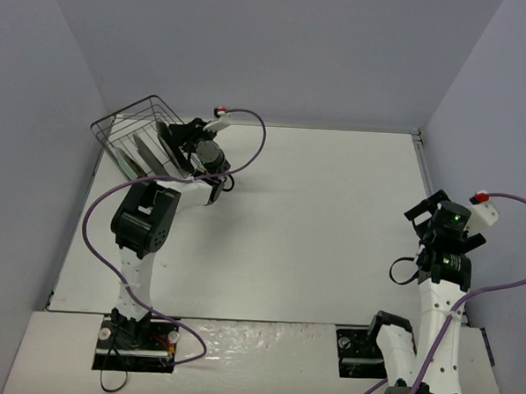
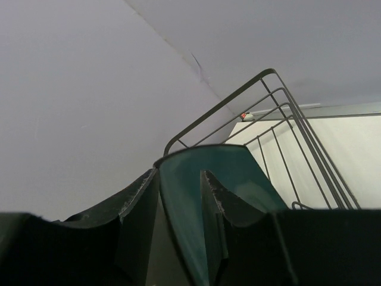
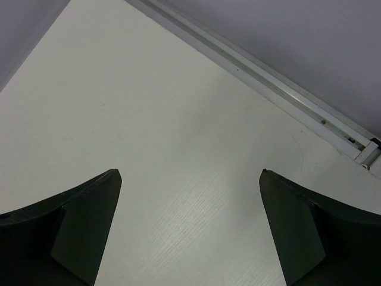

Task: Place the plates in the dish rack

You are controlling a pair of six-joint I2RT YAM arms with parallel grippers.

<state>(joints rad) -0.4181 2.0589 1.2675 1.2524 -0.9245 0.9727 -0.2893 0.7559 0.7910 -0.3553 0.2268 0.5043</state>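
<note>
Releasing teal plate [image 2: 238, 164] at dish rack [image 1: 118, 126]

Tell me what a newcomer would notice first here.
The left gripper reaches into the far-left corner, releasing the dark teal plate inside the wire dish rack. The right gripper hangs at the right side, open wide and holding nothing, above the bare white table.
</note>
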